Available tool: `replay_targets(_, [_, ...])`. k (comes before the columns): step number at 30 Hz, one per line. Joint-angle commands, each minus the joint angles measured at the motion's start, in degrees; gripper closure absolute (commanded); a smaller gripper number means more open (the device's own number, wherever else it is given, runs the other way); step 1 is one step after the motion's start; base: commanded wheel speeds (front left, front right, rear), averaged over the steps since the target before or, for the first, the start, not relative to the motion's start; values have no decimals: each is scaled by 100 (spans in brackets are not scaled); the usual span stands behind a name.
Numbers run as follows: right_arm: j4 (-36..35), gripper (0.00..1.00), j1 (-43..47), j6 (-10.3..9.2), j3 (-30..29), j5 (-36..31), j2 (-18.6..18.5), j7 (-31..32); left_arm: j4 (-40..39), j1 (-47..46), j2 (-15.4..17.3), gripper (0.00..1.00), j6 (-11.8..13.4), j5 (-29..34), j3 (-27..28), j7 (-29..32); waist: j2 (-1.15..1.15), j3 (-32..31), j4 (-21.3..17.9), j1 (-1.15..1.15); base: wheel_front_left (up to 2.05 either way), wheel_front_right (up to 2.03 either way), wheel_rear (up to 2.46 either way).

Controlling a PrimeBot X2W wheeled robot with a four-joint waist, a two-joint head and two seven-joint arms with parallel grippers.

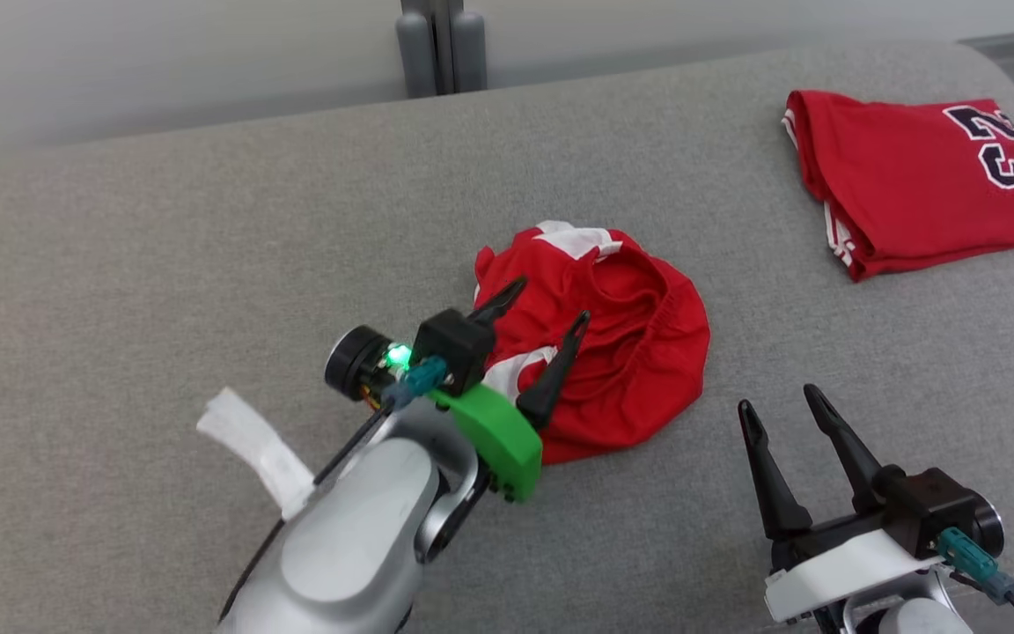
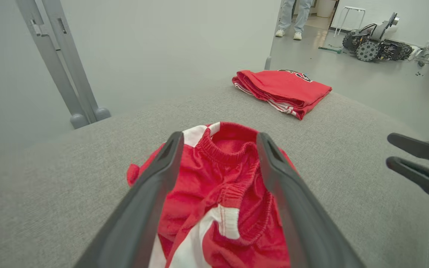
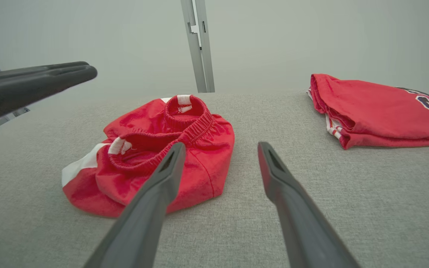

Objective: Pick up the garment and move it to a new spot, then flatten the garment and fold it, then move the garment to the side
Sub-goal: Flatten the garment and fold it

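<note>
Left hand (image 1: 552, 298) spread over crumpled garment (image 1: 648, 352), grey cushion (image 1: 164, 264).

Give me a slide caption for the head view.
Open left gripper poised over crumpled red shorts on grey surface; right gripper open nearby.

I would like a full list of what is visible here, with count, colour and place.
crumpled garment: one, red and white, middle of the surface
folded jersey: one, red, dark number, surface's far right
padded surface: one, grey, under both garments
post: one, grey, behind the surface
white strip: one, white, beside the left forearm
person's legs: one pair, pale trousers, far floor
wheeled machine: one, dark, same floor
left gripper: one, dark, open over the crumpled garment
right gripper: one, dark, open, right of that garment
</note>
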Motion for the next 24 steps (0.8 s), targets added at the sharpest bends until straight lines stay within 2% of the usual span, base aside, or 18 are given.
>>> replay_targets(1, [-29,0,-141,-4,19,-18,0,0,87,-353,20,0,110,-295,-187,160,0,648,-349,0,0,0,0])
replay_targets(7, [-18,0,-361,-4,89,-6,75,0,521,-1230,27,0,645,-1100,-934,541,0,958,-555,0,0,0,0])
replay_targets(12, [46,0,-454,-4,140,33,131,0,1122,-1754,25,0,1163,-1305,-1450,667,0,1018,-713,0,0,0,0])
replay_targets(16, [82,0,-475,-4,184,53,161,0,1568,-2019,26,0,1399,-1457,-1754,789,0,1008,-787,0,0,0,0])
replay_targets(19, [114,0,-494,-4,231,71,179,0,1944,-2180,26,0,1475,-1542,-1937,800,0,977,-833,0,0,0,0])
replay_targets(20, [116,0,-508,-4,238,83,186,0,2058,-2232,27,23,1486,-1532,-1994,790,0,965,-844,0,0,0,0])
replay_targets(21, [115,0,-524,-4,242,94,192,0,2195,-2301,27,87,1491,-1506,-2058,747,0,951,-853,0,0,0,0])
replay_targets(22, [116,0,-530,-4,241,100,198,0,2306,-2326,27,100,1446,-1496,-2106,743,0,933,-859,0,0,0,0])
replay_targets(24, [121,0,-521,-4,223,104,206,0,2496,-2405,26,100,1350,-1521,-2161,589,0,885,-867,0,0,0,0])
